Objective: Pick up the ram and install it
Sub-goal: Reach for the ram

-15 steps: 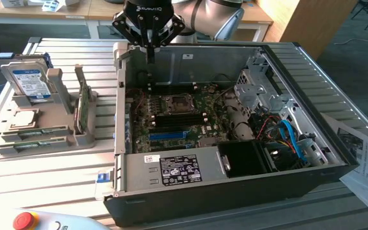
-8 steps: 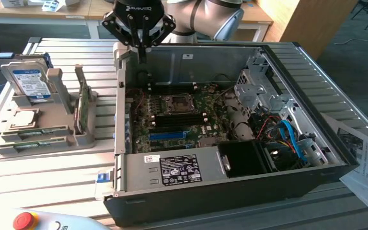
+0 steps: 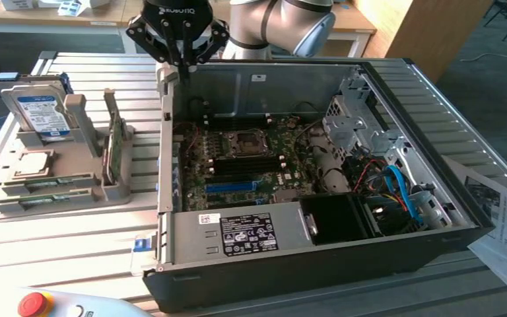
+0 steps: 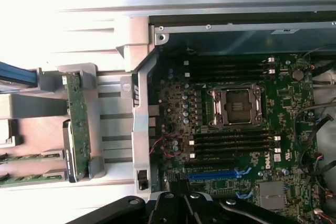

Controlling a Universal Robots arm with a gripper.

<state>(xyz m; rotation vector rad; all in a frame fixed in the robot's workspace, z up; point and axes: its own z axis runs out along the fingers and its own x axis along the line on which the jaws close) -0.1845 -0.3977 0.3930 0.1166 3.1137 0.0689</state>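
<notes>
Your gripper point(image 3: 183, 65) hangs over the far wall of the open computer case point(image 3: 324, 264), at the corner nearest the grey holder point(image 3: 86, 191). Its fingers are pressed together and carry nothing.

The ram point(image 3: 40, 186) is not yet picked. It lies flat and low in the holder's front trays, toward the tabletop's point(image 3: 60, 244) edge at the exterior view's left. In the wrist view it shows as a thin green strip point(image 4: 23, 157), with a second strip just beside it. The gripper is well apart from both.

Here is what could trip you up, as I judge it:

- The broader green card point(image 3: 113, 155) stands upright in the same holder, between the gripper and the sticks — a low approach could clip it, or grab it by mistake.
- The hard drive point(image 3: 37, 109) rises at the holder's far end, so that side is crowded too.
- The ram sits deep between grey stops, and closed fingers coming down would land on the board rather than around it.
- A thin stick pinched off-centre may tilt, and then it would not seat squarely in the black memory slots point(image 3: 245, 165) on the motherboard point(image 3: 236, 188).
- The case wall directly beneath the gripper is a collision risk on any straight descent.
</notes>
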